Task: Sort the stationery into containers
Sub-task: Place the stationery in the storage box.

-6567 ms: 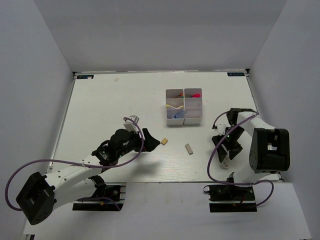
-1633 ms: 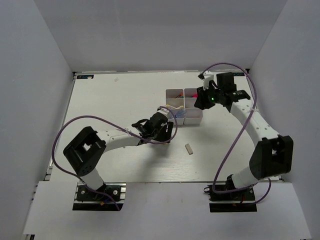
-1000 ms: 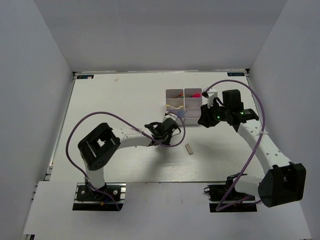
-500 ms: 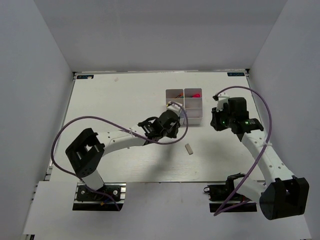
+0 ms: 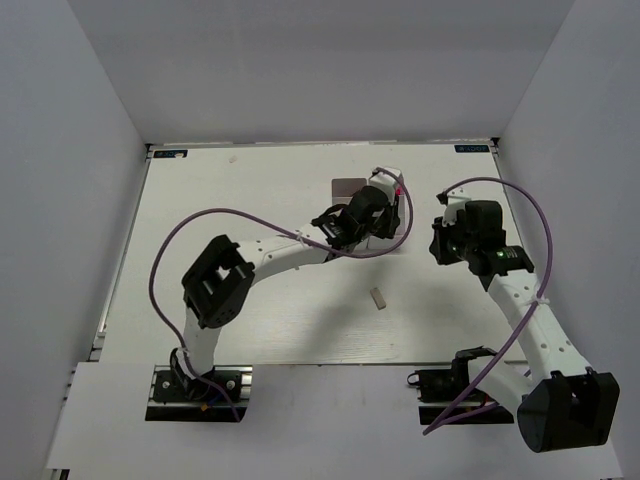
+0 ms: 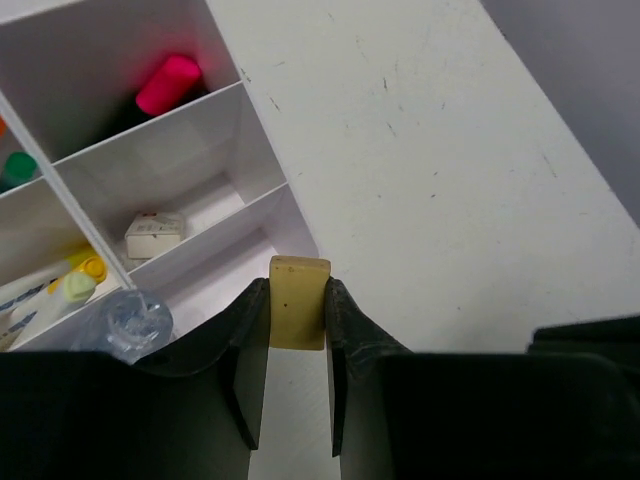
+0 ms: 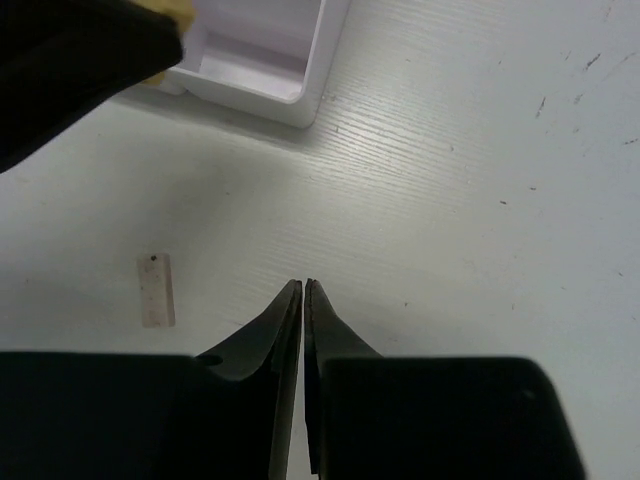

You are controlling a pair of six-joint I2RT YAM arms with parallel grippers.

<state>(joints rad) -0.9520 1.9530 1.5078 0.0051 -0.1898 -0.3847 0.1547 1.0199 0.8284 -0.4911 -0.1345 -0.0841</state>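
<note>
Standing endwise in the pinch of the left gripper (image 6: 296, 310), the tan eraser (image 6: 299, 302) hangs over the outer corner of the white tray (image 6: 262, 160). The empty end compartment (image 6: 235, 270) lies just to its left, so a short inward shift is judged necessary before release. The right gripper (image 7: 302, 290) is closed on nothing above the table (image 7: 450, 200). The grey eraser (image 7: 155, 290) lies to its left, long axis roughly parallel to its fingers, apparently nearer that arm.

Left arm: stretched from lower left to upper centre; left gripper (image 5: 390, 212) over the white tray (image 5: 343, 186), hiding most of it.
Right gripper (image 5: 440, 245): just right of the tray, above the table (image 5: 250, 200).
Grey eraser (image 5: 378, 298): alone, centre frame, below the tray.
</note>
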